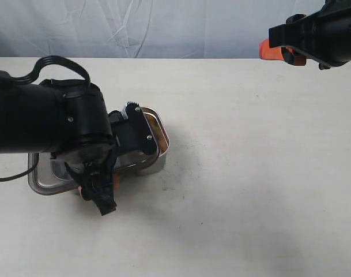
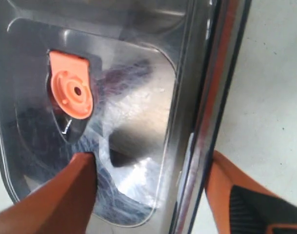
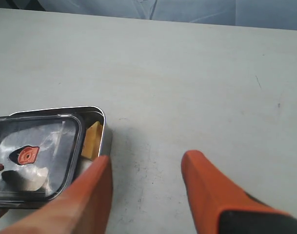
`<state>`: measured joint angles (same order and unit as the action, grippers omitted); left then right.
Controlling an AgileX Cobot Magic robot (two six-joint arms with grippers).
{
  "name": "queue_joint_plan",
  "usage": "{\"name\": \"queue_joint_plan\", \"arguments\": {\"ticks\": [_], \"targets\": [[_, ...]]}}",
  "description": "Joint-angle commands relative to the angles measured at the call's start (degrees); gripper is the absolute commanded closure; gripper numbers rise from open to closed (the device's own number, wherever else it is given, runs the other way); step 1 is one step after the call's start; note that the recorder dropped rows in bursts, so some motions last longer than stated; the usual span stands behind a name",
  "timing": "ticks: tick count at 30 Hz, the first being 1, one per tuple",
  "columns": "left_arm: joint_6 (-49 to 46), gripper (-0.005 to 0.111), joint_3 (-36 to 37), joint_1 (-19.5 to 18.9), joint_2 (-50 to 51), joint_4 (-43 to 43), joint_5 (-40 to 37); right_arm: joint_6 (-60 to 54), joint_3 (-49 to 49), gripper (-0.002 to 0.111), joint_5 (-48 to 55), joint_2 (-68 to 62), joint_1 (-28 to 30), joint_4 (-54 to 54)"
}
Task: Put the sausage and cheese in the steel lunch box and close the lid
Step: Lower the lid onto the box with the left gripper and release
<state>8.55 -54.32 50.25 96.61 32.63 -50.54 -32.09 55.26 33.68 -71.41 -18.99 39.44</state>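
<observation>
The left gripper [image 2: 150,195] is spread wide over the lid [image 2: 133,107], which sits shifted, so the cheese [image 3: 92,140] peeks out. The right gripper [image 1: 283,51] waits at the upper right, spread and empty.

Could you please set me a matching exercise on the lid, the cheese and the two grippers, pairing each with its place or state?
Things:
1. lid
2. cheese
3. left gripper
4. right gripper

Places or states:
A. open above the table, apart from the steel lunch box
B. yellow-orange, inside the box, showing beside the lid's edge
C. smoky and translucent, lying on the box
D. open, astride the box's rim

Pairs: 1-C, 2-B, 3-D, 4-A.
</observation>
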Motion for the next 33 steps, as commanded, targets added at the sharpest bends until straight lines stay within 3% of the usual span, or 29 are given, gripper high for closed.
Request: {"name": "queue_joint_plan", "arguments": {"ticks": [1, 8, 13, 20, 30, 31, 33], "targets": [[-0.2, 0.046, 0.2, 0.3, 0.0, -0.5, -0.4, -0.2, -0.1, 0.062, -0.1, 0.3, 0.3, -0.5], [0.3, 0.046, 0.2, 0.3, 0.0, 4.9, 0.6, -0.1, -0.1, 0.062, 0.1, 0.3, 0.3, -0.5], [0.3, 0.046, 0.2, 0.3, 0.0, 4.1, 1.3, -0.1, -0.1, 0.062, 0.1, 0.3, 0.3, -0.5], [0.3, 0.046, -0.1, 0.3, 0.0, 1.0, 9.7, -0.1, -0.1, 0.062, 0.6, 0.3, 0.3, -0.5], [0.5, 0.046, -5.6, 0.3, -4.9, 0.0, 5.7, -0.1, -0.1, 0.062, 0.8, 0.3, 0.3, -0.6], [1.1, 0.047, -5.8, 0.3, -5.9, 0.0, 4.8, -0.1, -0.1, 0.062, 0.8, 0.3, 0.3, -0.6], [8.2, 0.065, -6.0, -0.1, -9.3, 3.1, 0.4, -0.1, -0.1, 0.062, 0.8, 0.3, 0.3, -1.3]]}}
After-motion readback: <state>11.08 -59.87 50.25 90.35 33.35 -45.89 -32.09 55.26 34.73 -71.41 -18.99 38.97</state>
